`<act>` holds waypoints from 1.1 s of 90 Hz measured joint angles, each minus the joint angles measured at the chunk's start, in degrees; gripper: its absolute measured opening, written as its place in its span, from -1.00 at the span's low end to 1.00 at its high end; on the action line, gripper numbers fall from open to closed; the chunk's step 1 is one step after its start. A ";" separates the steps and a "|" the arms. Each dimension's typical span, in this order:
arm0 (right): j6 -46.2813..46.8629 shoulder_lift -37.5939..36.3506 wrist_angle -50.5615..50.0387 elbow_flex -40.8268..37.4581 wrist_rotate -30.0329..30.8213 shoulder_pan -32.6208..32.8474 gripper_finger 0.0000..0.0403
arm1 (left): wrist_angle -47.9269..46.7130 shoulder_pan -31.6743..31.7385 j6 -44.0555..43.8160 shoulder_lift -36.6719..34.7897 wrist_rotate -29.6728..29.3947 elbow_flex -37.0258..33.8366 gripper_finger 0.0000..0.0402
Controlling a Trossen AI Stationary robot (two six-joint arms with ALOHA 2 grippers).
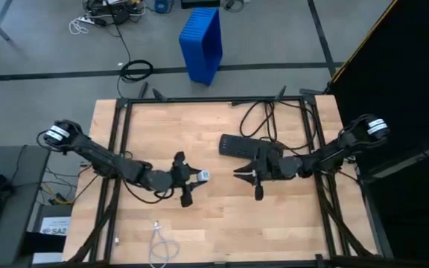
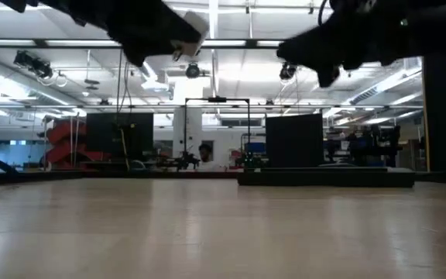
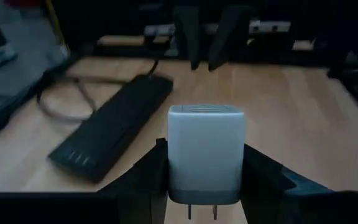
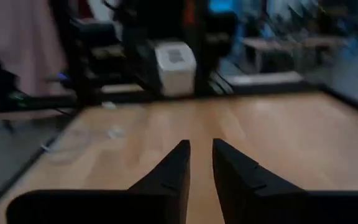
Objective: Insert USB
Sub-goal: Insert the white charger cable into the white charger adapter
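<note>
A flat black power strip (image 2: pixel 325 178) is seen lying on the pale wooden table (image 2: pixel 207 232); two dark arms are seen overhead.

white floor label (image 1: pixel 53 225), "SA2" legible

Wooden table (image 1: pixel 222 223), black power strip (image 1: pixel 238 146), white USB cable (image 1: pixel 157 242)

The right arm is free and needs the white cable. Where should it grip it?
Likely just behind the small end, from straight above. The cable lies flat and slack near the table edge, with bare wood around it. The left pincer is busy holding the charger.
</note>
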 joint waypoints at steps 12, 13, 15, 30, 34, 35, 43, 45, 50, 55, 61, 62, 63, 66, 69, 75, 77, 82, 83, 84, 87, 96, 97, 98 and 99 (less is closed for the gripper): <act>-5.60 4.25 3.43 3.45 -1.16 0.46 -0.66 | 4.45 0.01 0.06 1.36 1.28 0.09 -0.36; -5.97 4.64 3.40 3.77 -1.18 0.47 -0.65 | 4.60 0.02 0.09 1.45 1.30 0.09 -0.36; -6.62 5.44 3.34 4.39 -1.20 0.53 -0.63 | 4.87 0.02 0.23 1.65 1.40 0.08 -0.36; -9.41 12.11 3.39 9.84 -1.77 0.55 -0.36 | 8.28 0.09 1.29 4.24 2.64 0.07 -0.36; -10.16 13.57 3.36 11.02 -1.77 0.55 -0.27 | 8.58 0.13 1.29 4.79 3.02 0.07 -0.36; -10.38 13.86 3.36 11.28 -1.74 0.55 -0.25 | 8.57 0.13 1.29 4.96 3.01 0.07 -0.36; -11.50 15.26 3.37 12.92 -1.55 0.55 -0.08 | 7.47 0.15 1.29 5.63 3.05 0.58 -0.36; -11.62 15.27 3.35 13.01 -1.60 0.57 -0.04 | 7.19 0.15 1.28 5.77 3.03 0.85 -0.36; -11.54 15.24 3.63 13.30 -1.61 0.55 0.04 | 5.98 0.08 1.25 5.87 3.13 1.67 -0.36; -10.99 14.90 3.56 13.30 -1.61 0.55 0.09 | 4.05 0.05 1.25 5.89 3.12 2.30 -0.36; -9.99 14.75 3.71 13.30 -1.64 0.55 0.13 | 3.11 0.04 1.22 6.46 3.07 3.20 -0.36; -9.87 14.74 3.71 13.30 -1.64 0.55 0.14 | 2.97 0.04 1.23 6.57 3.07 3.38 -0.36; -9.71 14.74 3.70 13.30 -1.64 0.55 0.14 | 2.93 0.04 1.26 6.69 3.10 3.54 -0.36; -9.32 14.77 3.59 13.30 -1.64 0.55 0.15 | 2.62 0.02 1.31 7.03 3.17 3.95 -0.36; -8.95 14.87 3.57 13.30 -1.64 0.54 0.15 | 2.10 0.02 1.33 7.72 3.36 4.51 -0.36; -8.66 15.02 3.43 13.30 -1.64 0.50 0.12 | 1.07 0.02 1.46 9.12 3.57 5.95 -0.36; -8.62 15.02 3.36 13.30 -1.64 0.49 0.11 | 0.59 0.02 1.55 9.61 3.62 6.40 -0.36; -8.27 15.02 2.99 13.30 -1.68 0.46 0.07 | -0.87 0.02 2.43 10.42 3.58 7.48 -0.36; -8.22 15.02 2.87 13.30 -1.67 0.46 0.06 | -1.14 0.04 2.65 10.61 3.60 7.74 -0.36; -8.21 15.02 2.80 13.30 -1.63 0.46 0.05 | -1.40 0.05 2.76 10.80 3.60 8.02 -0.36; -8.04 15.02 2.51 13.28 -1.76 0.46 0.02 | -2.01 0.07 2.89 11.29 3.60 8.91 -0.36; -7.61 15.02 2.03 13.29 -2.03 0.50 -0.10 | -4.00 0.07 3.40 11.54 3.57 10.35 -0.36; -7.61 15.02 1.90 13.30 -2.03 0.51 -0.12 | -4.10 0.06 3.38 11.53 3.55 10.39 -0.36; -7.60 15.02 1.76 13.30 -2.03 0.52 -0.13 | -4.15 0.05 3.37 11.52 3.52 10.42 -0.36; -7.59 15.02 1.62 13.31 -2.04 0.52 -0.15 | -4.26 0.06 3.35 11.52 3.50 10.44 -0.36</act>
